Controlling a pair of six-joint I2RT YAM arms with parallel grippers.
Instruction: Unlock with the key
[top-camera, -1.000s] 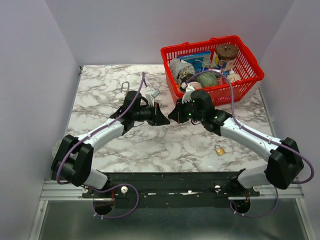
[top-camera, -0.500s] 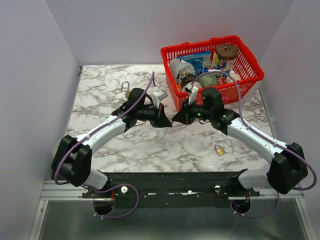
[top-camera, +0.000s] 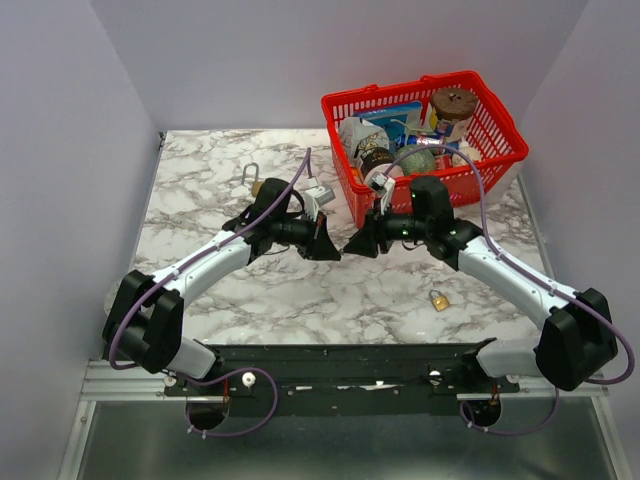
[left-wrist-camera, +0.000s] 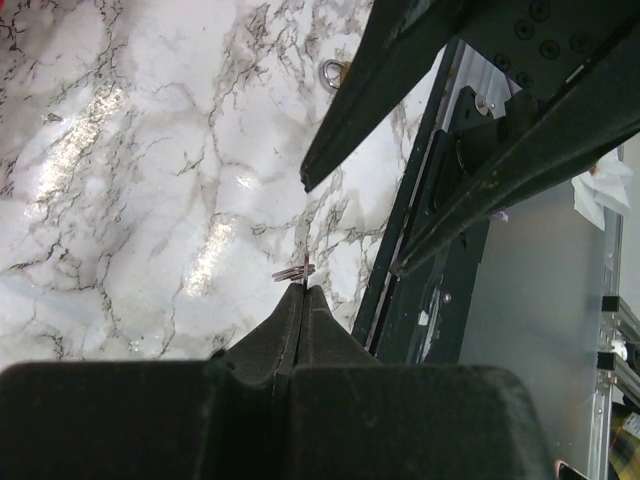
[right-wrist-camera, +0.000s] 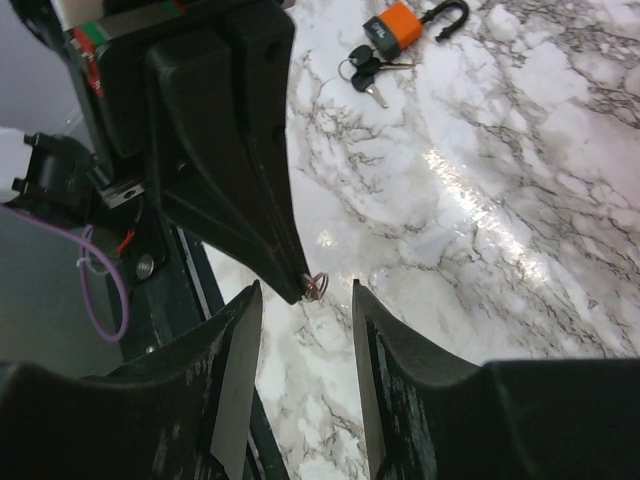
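My left gripper (top-camera: 335, 251) is shut on a small key, held above the middle of the marble table (top-camera: 300, 300). Its thin metal and ring (left-wrist-camera: 296, 271) stick out past the closed fingertips. The ring (right-wrist-camera: 317, 287) also shows at the tip of the left fingers (right-wrist-camera: 255, 180) in the right wrist view. Facing it tip to tip, my right gripper (top-camera: 352, 247) is open, its jaws either side of the ring without touching it. A small brass padlock (top-camera: 439, 299) lies on the table to the near right. An orange padlock (right-wrist-camera: 397, 28) lies at the far left beside a bunch of keys (right-wrist-camera: 365, 72).
A red basket (top-camera: 500, 160) full of groceries stands at the back right, close behind the right arm. A small white camera mount sits on the left wrist. The black base rail (top-camera: 350, 365) runs along the table's near edge.
The right gripper's jaws have opened from shut and it has pulled back slightly to the right. The left gripper stays shut on the key and has shifted a little toward the near edge.
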